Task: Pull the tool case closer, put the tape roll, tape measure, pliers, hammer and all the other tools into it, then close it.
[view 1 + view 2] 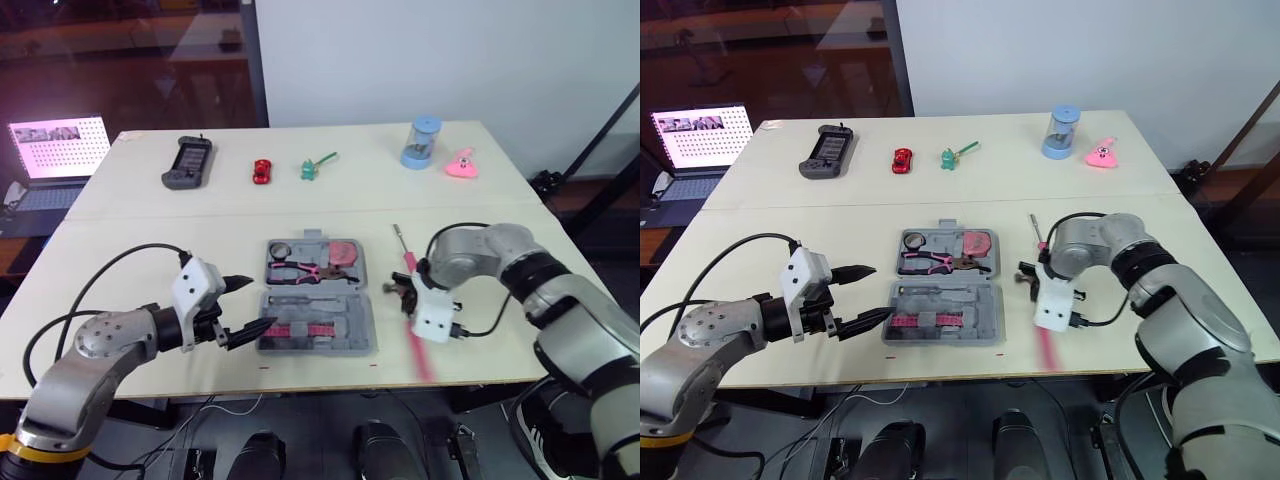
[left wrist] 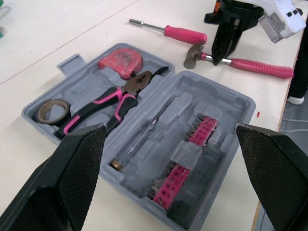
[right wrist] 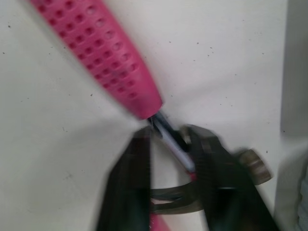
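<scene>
The grey tool case (image 1: 318, 349) lies open near the table's front edge. Its far half holds the tape roll (image 2: 52, 110), the pink-handled pliers (image 2: 110, 103) and the pink tape measure (image 2: 120, 61). The near half holds pink bit strips and a thin driver. My left gripper (image 1: 252, 305) is open, empty, at the case's front-left corner. Right of the case lies the pink-handled hammer (image 1: 418, 345). My right gripper (image 1: 408, 295) is closed on its metal neck (image 3: 168, 137) beside the head. A pink screwdriver (image 1: 404, 250) lies just beyond the hammer.
Along the far side of the table sit a black handheld controller (image 1: 187, 162), a red toy car (image 1: 262, 171), a green toy (image 1: 312, 167), a blue cylinder (image 1: 421, 143) and a pink toy (image 1: 462, 164). An open laptop (image 1: 55, 160) stands off the left edge.
</scene>
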`<state>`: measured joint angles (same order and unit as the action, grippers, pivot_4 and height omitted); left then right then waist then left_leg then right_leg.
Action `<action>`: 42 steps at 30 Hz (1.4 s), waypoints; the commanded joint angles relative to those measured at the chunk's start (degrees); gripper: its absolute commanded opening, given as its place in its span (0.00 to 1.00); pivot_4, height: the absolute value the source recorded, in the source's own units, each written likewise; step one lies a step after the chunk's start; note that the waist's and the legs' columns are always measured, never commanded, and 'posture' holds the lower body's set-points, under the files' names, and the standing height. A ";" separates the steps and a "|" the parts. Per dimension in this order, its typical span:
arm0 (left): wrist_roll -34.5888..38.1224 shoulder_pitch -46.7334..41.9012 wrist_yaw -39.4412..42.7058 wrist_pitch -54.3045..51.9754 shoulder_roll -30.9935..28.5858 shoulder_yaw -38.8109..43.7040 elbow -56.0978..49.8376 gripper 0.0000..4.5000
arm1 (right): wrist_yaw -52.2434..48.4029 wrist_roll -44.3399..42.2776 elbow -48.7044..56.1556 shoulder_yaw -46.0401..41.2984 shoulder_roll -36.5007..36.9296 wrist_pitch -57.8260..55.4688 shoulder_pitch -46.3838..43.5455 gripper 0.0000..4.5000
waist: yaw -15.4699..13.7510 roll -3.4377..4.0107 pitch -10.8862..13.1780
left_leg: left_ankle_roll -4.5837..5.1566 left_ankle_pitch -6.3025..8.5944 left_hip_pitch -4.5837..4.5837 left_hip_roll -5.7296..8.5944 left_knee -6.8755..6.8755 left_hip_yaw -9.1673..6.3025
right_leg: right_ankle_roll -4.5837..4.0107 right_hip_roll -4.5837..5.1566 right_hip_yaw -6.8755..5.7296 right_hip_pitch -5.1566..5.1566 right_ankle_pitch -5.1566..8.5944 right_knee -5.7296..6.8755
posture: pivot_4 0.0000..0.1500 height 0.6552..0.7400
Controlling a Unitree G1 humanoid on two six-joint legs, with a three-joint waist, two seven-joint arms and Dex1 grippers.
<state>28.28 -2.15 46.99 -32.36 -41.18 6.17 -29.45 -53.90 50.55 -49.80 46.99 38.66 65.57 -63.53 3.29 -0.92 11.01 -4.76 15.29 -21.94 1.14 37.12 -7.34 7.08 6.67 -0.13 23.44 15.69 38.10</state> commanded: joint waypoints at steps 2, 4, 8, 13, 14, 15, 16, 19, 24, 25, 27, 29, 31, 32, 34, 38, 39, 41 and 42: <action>0.83 0.68 -0.34 -0.24 -1.31 2.08 -1.85 1.00 | -0.96 -2.81 0.71 0.63 -0.95 3.94 -0.15 0.01 | 0.01 0.01 0.00 | 0.00 0.00 -0.01 0.01 0.00 0.00 | 0.00 0.01 0.00 0.00 0.00 -0.01 | 1.00 0.41; 0.82 0.73 -0.27 -0.11 -1.56 2.14 -1.71 1.00 | -2.94 -5.03 1.74 0.62 -0.29 5.35 -0.22 0.01 | 0.01 0.03 0.02 | 0.00 0.00 -0.02 0.01 -0.01 0.00 | 0.00 0.01 0.00 0.01 0.00 0.00 | 1.00 0.41; 0.50 0.10 0.06 0.17 -1.70 1.65 -1.09 1.00 | -10.32 -14.05 4.33 0.63 2.10 4.97 0.78 0.01 | -0.02 0.07 0.04 | 0.00 0.00 -0.04 0.01 0.00 0.00 | 0.00 0.01 0.00 0.02 0.00 -0.01 | 1.00 0.41; -0.11 -1.55 0.82 0.75 -1.67 0.32 0.09 1.00 | -25.29 -34.99 17.88 -2.15 10.05 -10.83 8.53 0.01 | -0.97 0.11 0.07 | 0.01 0.00 -0.12 0.02 0.05 -0.01 | 0.00 0.02 0.00 0.03 0.00 -0.03 | 1.00 0.41; -0.14 -1.89 1.06 0.85 -1.70 0.10 0.37 1.00 | -28.39 -40.27 22.60 -3.62 12.31 -17.68 11.39 0.01 | -1.16 0.11 0.07 | 0.01 0.01 -0.15 0.03 0.07 -0.03 | 0.01 0.04 -0.01 0.03 0.00 -0.04 | 1.00 0.41; -0.14 -2.17 1.27 0.96 -1.74 -0.06 0.64 1.00 | -30.80 -44.84 27.38 -4.97 14.44 -23.67 14.15 0.01 | -1.41 0.12 0.08 | 0.01 0.01 -0.18 0.04 0.08 -0.05 | 0.01 0.04 -0.02 0.03 0.00 -0.06 | 1.00 0.41; -0.21 -2.47 1.59 1.19 -1.85 -0.29 0.99 1.00 | -31.79 -49.51 33.26 -7.15 16.90 -31.14 17.61 0.01 | -1.46 0.13 0.08 | 0.03 0.02 -0.23 0.04 0.09 -0.07 | 0.01 0.04 -0.03 0.03 0.00 -0.07 | 1.00 0.41; -0.42 -3.46 2.71 1.63 -2.21 -1.05 2.29 1.00 | -30.70 -58.51 48.70 -13.91 22.60 -54.87 26.09 0.01 | -1.72 0.20 0.10 | 0.06 0.04 -0.26 0.04 0.10 -0.09 | 0.00 0.04 -0.03 0.08 0.00 -0.06 | 1.00 0.41; -1.16 -5.29 4.09 2.76 -1.90 -2.69 4.24 1.00 | -18.24 -67.74 59.86 -23.67 22.37 -97.28 34.06 0.01 | -1.33 0.22 0.09 | 0.07 0.04 -0.21 0.02 0.11 -0.08 | 0.00 0.03 -0.03 0.08 0.00 -0.02 | 1.00 0.41; -1.28 -5.59 4.31 3.13 -1.79 -2.96 4.49 1.00 | -15.37 -68.13 60.73 -25.35 21.31 -102.41 34.98 0.01 | -1.39 0.21 0.09 | 0.07 0.04 -0.24 0.02 0.12 -0.08 | 0.00 0.03 -0.03 0.09 0.00 -0.02 | 1.00 0.41; -1.86 -6.00 5.38 5.15 -1.63 -3.45 4.85 1.00 | -7.34 -69.64 61.53 -29.92 17.31 -116.78 35.83 0.01 | -1.70 0.21 0.09 | 0.08 0.04 -0.31 0.03 0.12 -0.07 | 0.00 0.04 -0.03 0.13 0.00 -0.06 | 1.00 0.41; -2.56 -6.14 6.69 7.40 -1.80 -3.88 5.01 1.00 | 0.20 -70.54 60.87 -34.79 12.17 -129.72 35.91 0.01 | -1.93 0.21 0.09 | 0.08 0.05 -0.36 0.03 0.14 -0.05 | 0.00 0.04 -0.03 0.20 0.00 -0.06 | 1.00 0.41; -3.02 -6.14 7.21 8.59 -1.98 -3.99 5.41 1.00 | 5.90 -70.78 59.91 -39.49 6.65 -137.78 35.57 0.01 | -2.37 0.21 0.08 | 0.08 0.04 -0.42 0.04 0.13 -0.04 | -0.01 0.04 -0.02 0.28 -0.01 -0.04 | 1.00 0.41; -3.09 -6.18 7.31 8.82 -2.02 -4.01 5.53 1.00 | 7.61 -71.09 59.60 -41.15 4.71 -140.39 35.61 0.01 | -2.54 0.18 0.07 | 0.08 0.04 -0.43 0.04 0.14 -0.04 | -0.01 0.04 -0.03 0.27 -0.01 -0.04 | 1.00 0.41; -3.01 -6.41 7.45 8.84 -2.15 -3.98 5.46 1.00 | 11.07 -71.02 58.58 -44.33 1.46 -143.74 36.14 0.01 | -2.61 0.18 0.07 | 0.08 0.04 -0.45 0.05 0.15 -0.05 | 0.00 0.04 -0.04 0.26 -0.01 -0.06 | 1.00 0.41; -2.80 -6.25 7.84 9.06 -2.66 -3.48 5.16 1.00 | 14.78 -71.03 57.46 -47.85 -0.09 -146.51 37.87 0.01 | -2.68 0.16 0.06 | 0.08 0.04 -0.44 0.05 0.17 -0.05 | 0.00 0.04 -0.05 0.23 -0.01 -0.07 | 1.00 0.41; -2.75 -6.09 7.93 9.10 -2.81 -3.26 5.08 1.00 | 15.27 -71.21 57.40 -48.60 0.00 -146.98 38.45 0.01 | -2.69 0.16 0.06 | 0.08 0.04 -0.44 0.05 0.17 -0.05 | 0.00 0.04 -0.05 0.23 -0.01 -0.07 | 1.00 0.41; -2.60 -5.81 8.03 9.12 -3.06 -2.94 4.93 1.00 | 16.24 -71.62 57.69 -49.87 0.15 -147.79 39.35 0.01 | -2.73 0.14 0.04 | 0.08 0.04 -0.44 0.05 0.17 -0.06 | 0.01 0.04 -0.06 0.21 -0.01 -0.07 | 1.00 0.41; -2.54 -5.72 8.01 9.14 -3.13 -2.90 4.88 1.00 | 16.65 -71.87 57.85 -50.46 0.13 -148.22 39.67 0.01 | -2.73 0.14 0.04 | 0.08 0.05 -0.44 0.05 0.17 -0.06 | 0.01 0.05 -0.07 0.19 -0.01 -0.08 | 1.00 0.41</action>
<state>25.41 -7.64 54.81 -24.31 -43.82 1.51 -23.12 -39.68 -21.89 8.75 -1.74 38.02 -80.80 -25.44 0.56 -0.79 11.05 -4.68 15.33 -22.36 1.20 37.29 -7.40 7.09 6.72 -0.20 23.60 15.68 38.02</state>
